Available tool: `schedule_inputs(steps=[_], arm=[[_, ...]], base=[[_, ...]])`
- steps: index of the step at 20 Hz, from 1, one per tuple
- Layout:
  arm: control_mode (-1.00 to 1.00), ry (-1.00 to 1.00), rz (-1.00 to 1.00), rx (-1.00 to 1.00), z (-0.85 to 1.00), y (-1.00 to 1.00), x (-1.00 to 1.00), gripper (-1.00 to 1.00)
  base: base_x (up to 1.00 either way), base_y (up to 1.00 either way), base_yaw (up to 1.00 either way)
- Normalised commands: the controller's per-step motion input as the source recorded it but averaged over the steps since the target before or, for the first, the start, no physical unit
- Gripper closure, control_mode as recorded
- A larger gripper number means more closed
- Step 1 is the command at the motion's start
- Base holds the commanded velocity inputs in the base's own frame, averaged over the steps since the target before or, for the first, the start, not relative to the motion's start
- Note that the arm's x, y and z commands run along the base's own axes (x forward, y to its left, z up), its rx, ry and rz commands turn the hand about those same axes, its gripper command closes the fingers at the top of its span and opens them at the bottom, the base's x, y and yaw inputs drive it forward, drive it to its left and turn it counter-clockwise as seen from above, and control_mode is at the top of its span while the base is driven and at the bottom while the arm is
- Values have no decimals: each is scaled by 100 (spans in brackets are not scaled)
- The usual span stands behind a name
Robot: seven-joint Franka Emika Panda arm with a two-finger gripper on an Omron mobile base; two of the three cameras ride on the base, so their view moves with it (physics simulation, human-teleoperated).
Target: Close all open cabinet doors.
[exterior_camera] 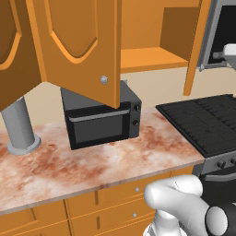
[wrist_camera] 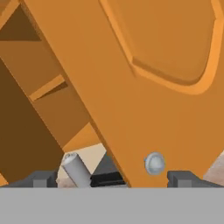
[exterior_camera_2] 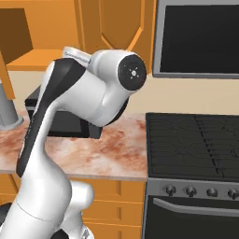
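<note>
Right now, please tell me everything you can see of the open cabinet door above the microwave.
The cabinet door is orange-brown, wood-like, with an arched raised panel edged lighter orange and a round silver knob near its lower corner. It stands swung open, out over the black microwave. In the hand view the other door fills the frame close ahead; nothing visibly touches it.

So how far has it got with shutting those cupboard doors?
Nothing looks finished yet. In the left base view one cabinet door swings wide open over the microwave, and a second door stands open beside the bare shelf. The hand view shows the gripper close up against the second door, near its silver knob. Both doors remain to close.
</note>
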Motion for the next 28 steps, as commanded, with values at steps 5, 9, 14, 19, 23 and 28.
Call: schedule_inputs(steps=[5,9,14,19,23,28], arm=[[-100,2,6,3,-2,13,99,-100],[-100,0,11,8,0,-10,91,-100],[-100,3,8,3,0,-6,75,-100],[-100,-5,-3,-4,-9,37,74,-100],[-100,-32,-13,-7,-44,43,71,-100],[-100,-25,-18,-3,-37,26,87,-100]], base=[[0,0,0],[0,0,0],[0,0,0],[0,0,0],[0,0,0],[0,0,0]])
